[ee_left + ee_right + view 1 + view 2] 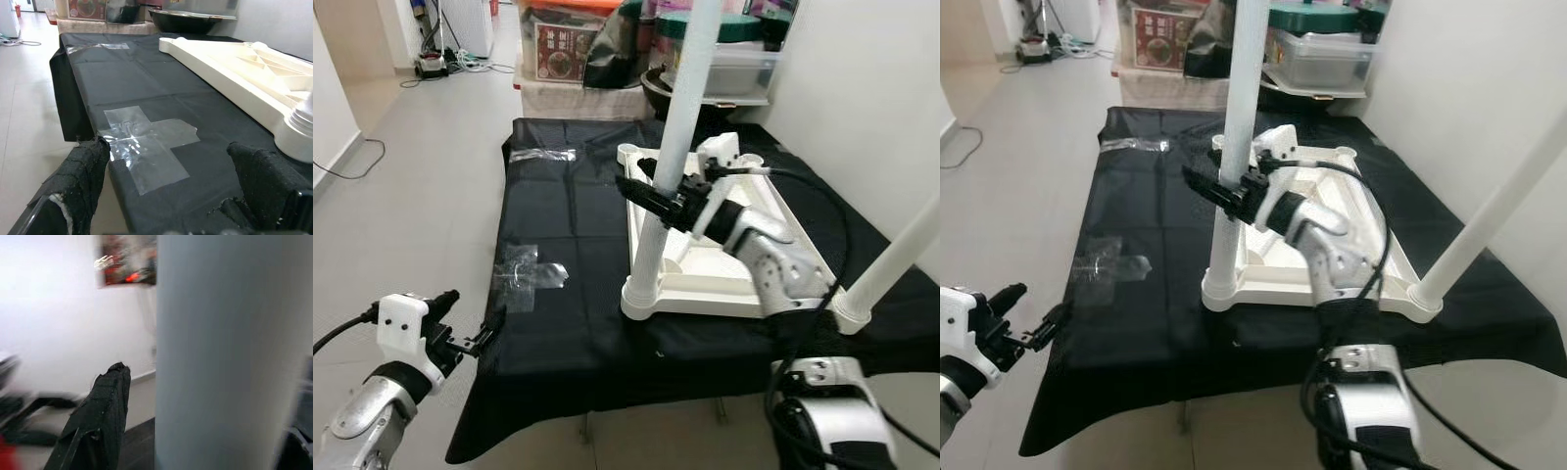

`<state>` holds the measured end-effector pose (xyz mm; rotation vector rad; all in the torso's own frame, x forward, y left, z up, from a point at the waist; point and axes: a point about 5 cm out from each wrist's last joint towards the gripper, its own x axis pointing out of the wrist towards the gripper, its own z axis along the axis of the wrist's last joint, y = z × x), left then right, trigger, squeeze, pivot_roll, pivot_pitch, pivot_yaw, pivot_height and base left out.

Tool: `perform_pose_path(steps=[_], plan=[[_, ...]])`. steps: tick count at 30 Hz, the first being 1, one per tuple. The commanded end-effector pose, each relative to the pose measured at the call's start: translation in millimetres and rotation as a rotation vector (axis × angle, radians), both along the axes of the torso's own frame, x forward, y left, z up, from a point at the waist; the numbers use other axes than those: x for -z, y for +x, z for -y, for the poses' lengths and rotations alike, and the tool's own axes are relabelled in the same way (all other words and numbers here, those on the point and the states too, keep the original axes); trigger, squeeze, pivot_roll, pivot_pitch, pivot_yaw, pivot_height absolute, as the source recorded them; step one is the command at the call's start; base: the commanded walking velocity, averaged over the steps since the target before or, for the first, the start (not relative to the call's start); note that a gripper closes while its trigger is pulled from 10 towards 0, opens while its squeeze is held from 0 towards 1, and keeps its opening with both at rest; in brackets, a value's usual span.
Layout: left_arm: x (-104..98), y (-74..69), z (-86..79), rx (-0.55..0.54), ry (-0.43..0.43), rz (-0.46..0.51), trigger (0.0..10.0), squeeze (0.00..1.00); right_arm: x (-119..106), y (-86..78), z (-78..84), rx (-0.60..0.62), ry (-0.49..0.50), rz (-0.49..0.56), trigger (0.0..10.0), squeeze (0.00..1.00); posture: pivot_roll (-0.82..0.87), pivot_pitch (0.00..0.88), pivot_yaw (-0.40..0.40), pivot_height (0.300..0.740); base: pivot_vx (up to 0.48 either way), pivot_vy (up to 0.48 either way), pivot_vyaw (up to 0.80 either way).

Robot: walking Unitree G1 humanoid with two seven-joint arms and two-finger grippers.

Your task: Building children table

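Note:
The white children's table top (pixel 705 264) lies upside down on a black cloth (pixel 568 215). Two white legs stand upright in its near corners: one at the front left (pixel 677 127), another at the front right (pixel 901 250). My right gripper (pixel 641 193) straddles the front-left leg at mid height. In the right wrist view that leg (pixel 230 352) stands between the fingers, with a gap showing beside one finger (pixel 105 411), so the gripper is open. My left gripper (pixel 475 318) hovers open and holding nothing at the cloth's front-left edge, aimed across the cloth (pixel 161 88) toward the table top (pixel 244 68).
Clear tape patches (pixel 530 274) stick to the cloth near my left gripper, and more tape lies at the back (pixel 543 155). Storage boxes (pixel 568 44) and a black bowl (pixel 661 93) crowd the far end. A white wall (pixel 871 88) runs along the right. Bare floor (pixel 401 225) lies to the left.

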<state>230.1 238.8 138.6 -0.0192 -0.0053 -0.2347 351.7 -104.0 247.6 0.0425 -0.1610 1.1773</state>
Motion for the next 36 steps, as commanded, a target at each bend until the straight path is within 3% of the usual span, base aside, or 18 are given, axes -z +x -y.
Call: perform_pose_path(steps=[1, 5, 6, 7, 11, 14, 15, 17, 18, 19, 22, 23, 25, 29, 30, 31, 34, 36], plan=[[2, -0.2, 1.9, 0.008, -0.007, -0.006, 10.0, 0.0, 23, -11.1, -25.2, -0.177, -0.089, -0.033, 10.0, 0.0, 0.15, 0.0, -0.128, 0.74, 0.0, 0.0, 0.0], [2, -0.9, 2.0, 0.005, -0.004, -0.007, 10.0, 0.0, 36, -21.2, -45.7, -0.313, -0.144, -0.027, 10.0, 0.0, 0.16, 0.0, -0.13, 0.74, 0.0, 0.0, 0.0], [2, -1.5, 2.2, 0.004, -0.003, -0.007, 10.0, 0.0, 40, -20.4, -54.4, -0.318, -0.15, -0.028, 0.7, 0.0, 0.16, 0.0, -0.13, 0.74, 0.0, 0.0, 0.0], [2, -2.2, 2.3, 0.003, -0.003, -0.007, 10.0, 0.0, 42, -17.0, -59.1, -0.291, -0.141, -0.039, 0.0, 0.0, 0.16, 0.0, -0.132, 0.74, 0.0, 0.0, 0.0], [2, -3.5, 2.8, 0.002, -0.003, -0.006, 10.0, 0.0, 45, 1.3, -59.4, -0.066, -0.108, -0.097, 0.0, 0.0, 0.16, 0.0, -0.133, 0.74, 0.0, 0.0, 0.0], [0, -5.1, 3.7, 0.003, -0.006, 0.0, 10.0, 0.0, 61, 32.8, -25.8, 0.539, -0.026, -0.326, 0.0, 0.0, 0.14, 0.0, -0.131, 0.74, 0.0, 0.0, 0.0], [0, -5.1, 3.7, 0.003, -0.006, 0.0, 10.0, 0.0, 61, 32.8, -25.8, 0.539, -0.026, -0.326, 0.0, 0.0, 0.14, 0.0, -0.131, 0.74, 0.0, 0.0, 0.0], [-1, -5.9, 4.0, 0.004, -0.007, 0.003, 10.0, 0.0, 81, 37.5, 11.7, 0.95, -0.08, -0.434, 0.0, 0.0, 0.13, 0.0, -0.126, 0.74, 0.0, 0.0, 0.0], [-1, -5.9, 4.0, 0.004, -0.007, 0.003, 10.0, 0.0, 81, 37.5, 11.7, 0.95, -0.08, -0.434, 0.0, 0.0, 0.13, 0.0, -0.126, 0.74, 0.0, 0.0, 0.0], [-1, -6.5, 4.3, 0.005, -0.008, 0.004, 10.0, 0.0, 93, 31.0, 34.9, 1.146, -0.102, -0.478, 0.0, 0.0, 0.12, 0.0, -0.121, 0.74, 0.0, 0.0, 0.0], [-2, -7.3, 4.5, 0.005, -0.009, 0.005, 10.0, 0.0, 104, 16.7, 53.9, 1.299, -0.118, -0.489, 0.0, 0.0, 0.11, 0.0, -0.116, 0.74, 0.0, 0.0, 0.0], [-2, -8.1, 4.0, 0.006, -0.009, 0.005, 10.0, 0.0, 109, -1.0, 65.2, 1.412, -0.133, -0.472, 0.0, 0.0, 0.09, 0.0, -0.1, 0.74, 0.0, 0.0, 0.0], [-2, -8.5, 3.2, 0.008, -0.009, 0.003, 10.0, 0.0, 107, -17.7, 68.8, 1.478, -0.145, -0.428, 0.0, 0.0, 0.08, 0.0, -0.094, 0.74, 0.0, 0.0, 0.0], [-2, -8.5, 2.6, 0.011, -0.009, 0.001, 10.0, 0.0, 103, -28.1, 67.1, 1.487, -0.15, -0.399, 0.0, 0.0, 0.07, 0.0, -0.088, 0.74, 0.0, 0.0, 0.0], [-2, -8.1, 2.4, 0.014, -0.009, 0.0, 10.0, 0.0, 98, -29.3, 57.5, 1.425, -0.127, -0.381, 10.0, 0.0, 0.07, 0.0, -0.087, 0.74, 0.0, 0.0, 0.0], [-2, -7.6, 2.6, 0.017, -0.01, 0.0, 10.0, 0.0, 86, -25.9, 49.8, 1.349, -0.063, -0.314, 10.0, 1.0, 0.06, 0.0, -0.086, 0.74, 0.0, 0.0, 0.0], [-2, -7.0, 2.6, 0.018, -0.011, 0.001, 10.0, 0.0, 74, -17.7, 40.0, 1.242, 0.001, -0.282, 10.0, 1.0, 0.07, 0.0, -0.088, 0.74, 0.0, 0.0, 0.0], [-2, -5.9, 3.2, 0.019, -0.013, 0.002, 10.0, 0.0, 55, -3.1, 28.8, 1.072, 0.085, -0.247, 10.0, 1.0, 0.07, 0.0, -0.1, 0.74, 0.0, 0.0, 0.0]])
